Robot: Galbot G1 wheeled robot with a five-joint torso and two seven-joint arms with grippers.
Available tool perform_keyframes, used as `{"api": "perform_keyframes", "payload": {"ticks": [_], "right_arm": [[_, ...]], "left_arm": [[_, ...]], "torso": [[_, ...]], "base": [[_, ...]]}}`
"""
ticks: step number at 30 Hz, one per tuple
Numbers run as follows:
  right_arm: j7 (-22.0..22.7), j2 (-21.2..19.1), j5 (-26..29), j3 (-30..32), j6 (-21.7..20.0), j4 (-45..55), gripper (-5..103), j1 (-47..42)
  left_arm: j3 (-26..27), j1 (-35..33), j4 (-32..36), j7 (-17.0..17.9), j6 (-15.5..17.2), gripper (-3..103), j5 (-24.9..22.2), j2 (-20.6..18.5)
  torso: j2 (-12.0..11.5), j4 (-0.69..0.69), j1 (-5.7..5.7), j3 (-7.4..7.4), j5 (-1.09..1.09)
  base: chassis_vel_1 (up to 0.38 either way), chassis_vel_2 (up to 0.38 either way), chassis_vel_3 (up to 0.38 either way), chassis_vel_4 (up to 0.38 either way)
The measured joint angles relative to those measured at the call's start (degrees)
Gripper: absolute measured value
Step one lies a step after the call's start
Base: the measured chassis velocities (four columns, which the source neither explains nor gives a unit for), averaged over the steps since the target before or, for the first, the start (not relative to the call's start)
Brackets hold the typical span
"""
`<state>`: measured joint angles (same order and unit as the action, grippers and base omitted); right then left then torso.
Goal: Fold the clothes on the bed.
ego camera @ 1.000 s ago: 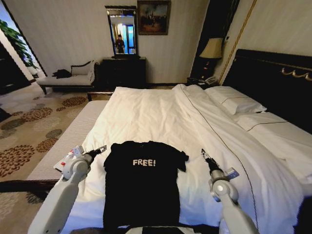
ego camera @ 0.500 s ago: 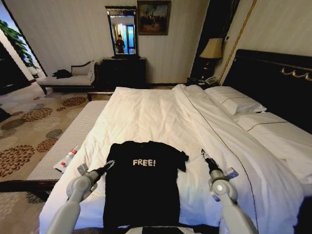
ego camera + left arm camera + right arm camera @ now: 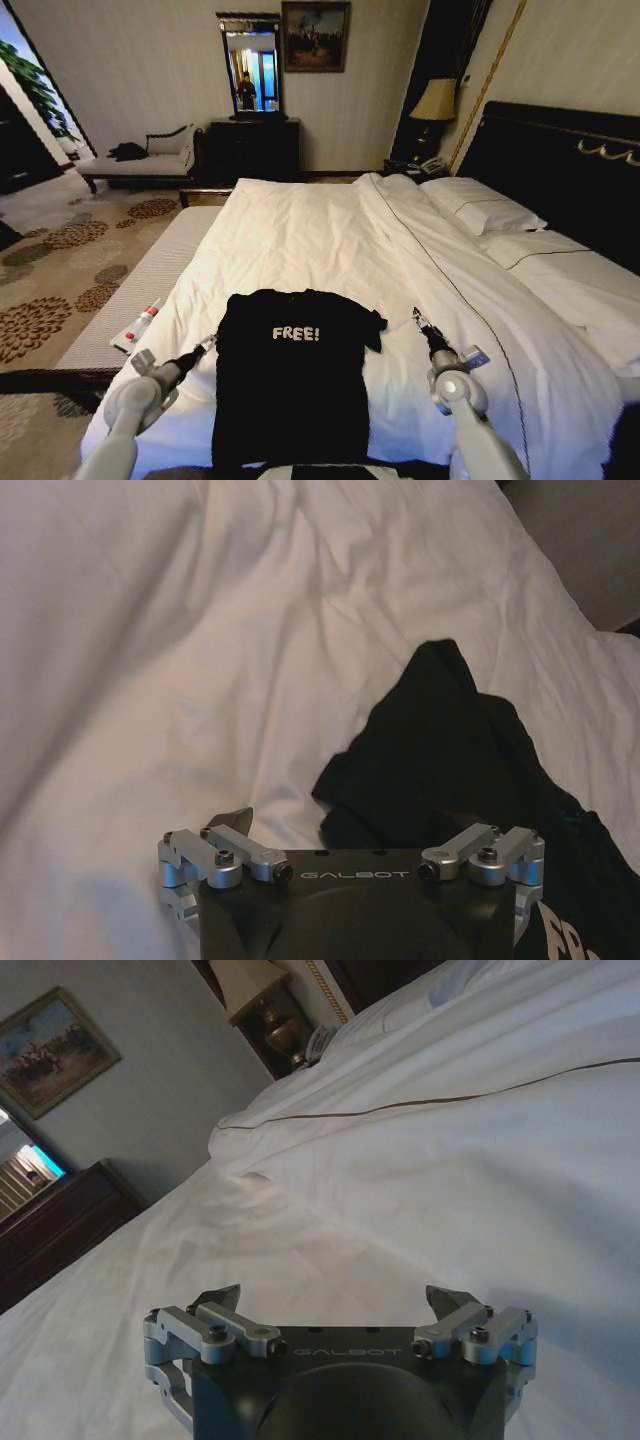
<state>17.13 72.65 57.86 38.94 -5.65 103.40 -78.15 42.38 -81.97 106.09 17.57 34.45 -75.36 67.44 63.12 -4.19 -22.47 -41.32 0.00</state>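
Head view: the black T-shirt (image 3: 292, 375) with white "FREE!" lettering lies flat on the white duvet at the near end of the bed (image 3: 330, 240). The left tool (image 3: 206, 344) sits just beside the shirt's left edge, below the sleeve; in the left wrist view its fingers (image 3: 236, 821) are spread wide, one over black fabric. The right tool (image 3: 419, 319) hovers apart from the right sleeve, its jaws wide open over bare duvet.

Striped pale walls, mirror (image 3: 249, 64), framed painting (image 3: 315, 35), bedside lamp (image 3: 434, 100), patterned carpet (image 3: 60, 280), chaise (image 3: 140, 160)
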Motion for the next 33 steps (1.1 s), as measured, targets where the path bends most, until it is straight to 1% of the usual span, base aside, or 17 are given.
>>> {"api": "perform_keyframes", "payload": {"ticks": [6, 7, 8, 10, 13, 16, 17, 19, 20, 21, 22, 24, 25, 29, 30, 32, 33], "right_arm": [[0.1, -0.1, 0.0, 0.2, 0.0, 0.7, 100, -0.8], [0.2, -0.2, 0.0, 0.3, 0.0, 0.8, 100, -0.9], [0.2, -0.2, -0.1, 0.4, 0.0, 0.9, 100, -1.0], [0.3, -0.4, -0.1, 0.7, 0.0, 1.1, 100, -1.3], [0.3, -0.4, 0.0, 0.7, 0.0, 1.2, 100, -1.4], [0.3, -0.2, -0.3, 0.7, 0.1, 1.1, 100, -1.5], [0.3, -0.2, -0.3, 0.7, 0.1, 1.1, 100, -1.5], [0.3, 0.0, -0.5, 0.4, 0.1, 1.0, 100, -1.4], [0.3, 0.1, -0.6, 0.3, 0.2, 0.9, 100, -1.4], [0.3, 0.2, -0.7, 0.1, 0.2, 0.8, 100, -1.3], [0.3, 0.2, -0.7, 0.1, 0.2, 0.8, 100, -1.3], [0.4, 0.3, -0.9, -0.1, 0.2, 0.7, 100, -1.2], [0.4, 0.3, -0.9, -0.1, 0.2, 0.7, 100, -1.2], [0.4, 0.3, -1.0, -0.1, 0.2, 0.5, 100, -1.2], [0.4, 0.3, -1.0, -0.1, 0.2, 0.5, 100, -1.2], [0.4, 0.3, -1.0, -0.1, 0.2, 0.5, 100, -1.2], [0.4, 0.3, -1.0, -0.1, 0.2, 0.5, 100, -1.2]], "left_arm": [[-3.2, 3.6, -1.8, -0.2, -1.3, 102, 1.9, 1.4], [-3.7, 4.3, -2.3, -0.2, -1.5, 97, 2.4, 1.7], [-4.0, 4.8, -2.7, -0.2, -1.7, 97, 2.7, 1.9], [-4.3, 5.9, -3.3, -0.2, -2.2, 88, 3.1, 2.3], [-4.3, 6.1, -3.3, -0.2, -2.4, 84, 3.2, 2.4], [-3.3, 6.0, -3.1, -0.4, -3.1, 67, 3.1, 2.0], [-3.3, 6.0, -3.1, -0.4, -3.1, 67, 3.1, 2.0], [-2.7, 5.8, -3.1, -0.5, -3.7, 57, 3.3, 1.7], [-2.5, 5.7, -3.1, -0.6, -3.9, 57, 3.5, 1.6], [-2.3, 5.7, -3.1, -0.8, -4.1, 51, 4.0, 1.5], [-2.3, 5.7, -3.1, -0.8, -4.1, 51, 4.0, 1.5], [-2.0, 5.6, -2.9, -1.0, -4.2, 40, 4.8, 1.3], [-2.0, 5.6, -2.9, -1.0, -4.2, 40, 4.8, 1.3], [-1.6, 6.4, -3.1, -1.1, -4.2, 19, 4.8, 0.9], [-1.6, 6.4, -3.1, -1.1, -4.2, 19, 4.8, 0.9], [-1.5, 7.1, -3.5, -1.1, -4.2, 8, 4.7, 0.7], [-1.4, 7.5, -3.5, -1.1, -4.2, 8, 4.7, 0.7]], "torso": [[0.0, -0.02, 0.00, 0.00, 0.01], [0.0, -0.02, 0.00, 0.00, 0.01], [0.0, -0.02, 0.00, 0.00, 0.01], [0.0, -0.02, 0.00, 0.00, 0.00], [0.0, -0.02, 0.00, 0.00, 0.00], [0.0, -0.01, 0.00, 0.00, 0.00], [0.0, -0.01, 0.00, 0.00, 0.00], [0.0, -0.01, 0.00, 0.00, 0.00], [0.0, 0.00, 0.00, 0.00, 0.00], [0.0, 0.00, 0.00, 0.00, 0.00], [0.0, 0.00, 0.00, 0.00, 0.00], [0.0, -0.01, 0.00, 0.00, 0.00], [0.0, -0.01, 0.00, 0.00, 0.00], [0.0, -0.01, 0.00, 0.00, 0.00], [0.0, -0.01, 0.00, 0.00, 0.00], [0.0, -0.01, 0.00, 0.00, 0.00], [0.0, -0.01, 0.00, 0.00, 0.00]], "base": [[0.000, 0.000, 0.000, 0.000], [0.000, 0.000, 0.000, 0.000], [0.000, 0.000, 0.000, 0.000], [0.000, 0.000, 0.000, 0.000], [0.000, 0.000, 0.000, 0.000], [0.000, 0.000, 0.000, 0.000], [0.000, 0.000, 0.000, 0.000], [0.000, 0.000, 0.000, 0.000], [0.000, 0.000, 0.000, 0.000], [0.000, 0.000, 0.000, 0.000], [0.000, 0.000, 0.000, 0.000], [0.000, 0.000, 0.000, 0.000], [0.000, 0.000, 0.000, 0.000], [0.000, 0.000, 0.000, 0.000], [0.000, 0.000, 0.000, 0.000], [0.000, 0.000, 0.000, 0.000], [0.000, 0.000, 0.000, 0.000]]}}
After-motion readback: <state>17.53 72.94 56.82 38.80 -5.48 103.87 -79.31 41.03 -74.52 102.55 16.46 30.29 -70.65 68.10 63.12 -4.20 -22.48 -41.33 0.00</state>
